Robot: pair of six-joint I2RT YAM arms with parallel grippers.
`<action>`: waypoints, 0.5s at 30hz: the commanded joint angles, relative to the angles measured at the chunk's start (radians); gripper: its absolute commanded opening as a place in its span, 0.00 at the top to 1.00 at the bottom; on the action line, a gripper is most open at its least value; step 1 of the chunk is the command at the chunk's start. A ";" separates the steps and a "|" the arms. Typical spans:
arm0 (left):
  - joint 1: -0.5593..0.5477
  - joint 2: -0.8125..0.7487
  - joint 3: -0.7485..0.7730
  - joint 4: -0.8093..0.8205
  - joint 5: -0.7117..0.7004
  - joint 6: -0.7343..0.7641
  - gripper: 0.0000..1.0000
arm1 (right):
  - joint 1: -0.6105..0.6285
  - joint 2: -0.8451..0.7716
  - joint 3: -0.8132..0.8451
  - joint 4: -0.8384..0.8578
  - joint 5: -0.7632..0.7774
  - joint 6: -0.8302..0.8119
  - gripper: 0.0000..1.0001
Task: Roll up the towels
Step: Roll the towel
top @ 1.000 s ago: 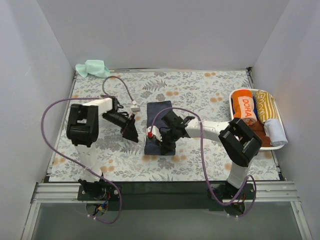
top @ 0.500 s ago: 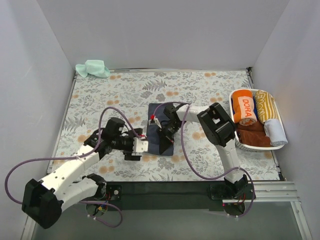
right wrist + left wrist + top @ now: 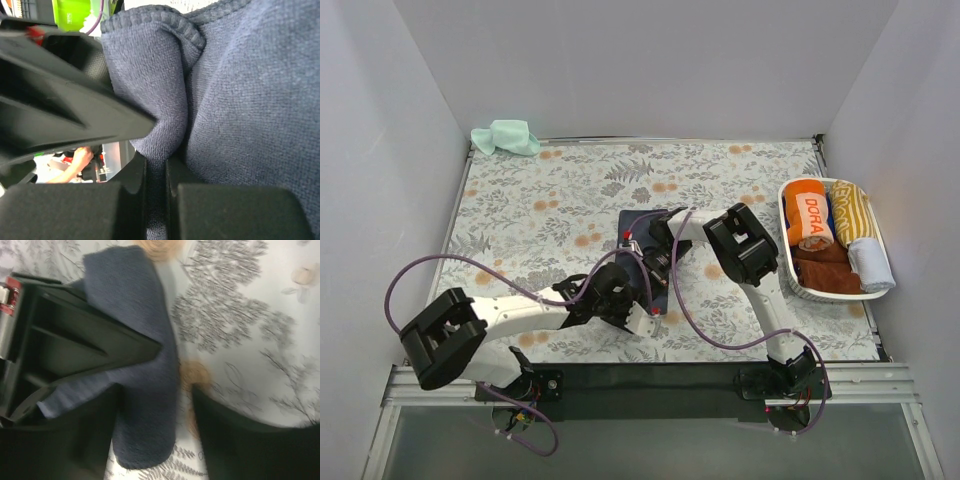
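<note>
A dark navy towel [image 3: 663, 283] lies partly folded on the floral covering at mid-table. My right gripper [image 3: 655, 260] is shut on a raised fold of it; the right wrist view shows the cloth [image 3: 235, 100] pinched between the jaws [image 3: 156, 200]. My left gripper [image 3: 640, 305] is low at the towel's near end, open. In the left wrist view its fingers straddle the navy towel [image 3: 145, 405], with a gap on the right side. A crumpled mint green towel [image 3: 505, 137] lies at the back left corner.
A white oval basket [image 3: 825, 296] at the right edge holds rolled orange [image 3: 808, 215], yellow-striped [image 3: 852, 210], brown [image 3: 825, 270] and pale grey [image 3: 870, 262] towels. Purple cables loop over both arms. White walls enclose the table on three sides.
My left arm swung from the left side down and across to the towel's near end. My right arm turned with its gripper staying on the navy towel's fold.
</note>
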 commanded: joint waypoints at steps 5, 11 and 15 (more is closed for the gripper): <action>-0.019 0.101 0.061 -0.107 0.001 0.002 0.84 | -0.022 0.029 -0.029 -0.019 0.128 -0.016 0.83; -0.004 0.159 0.133 -0.455 0.248 0.000 0.94 | -0.135 -0.162 -0.002 -0.045 0.185 0.033 0.54; 0.034 0.222 0.202 -0.534 0.340 -0.014 0.96 | -0.227 -0.296 -0.017 -0.022 0.289 0.030 0.45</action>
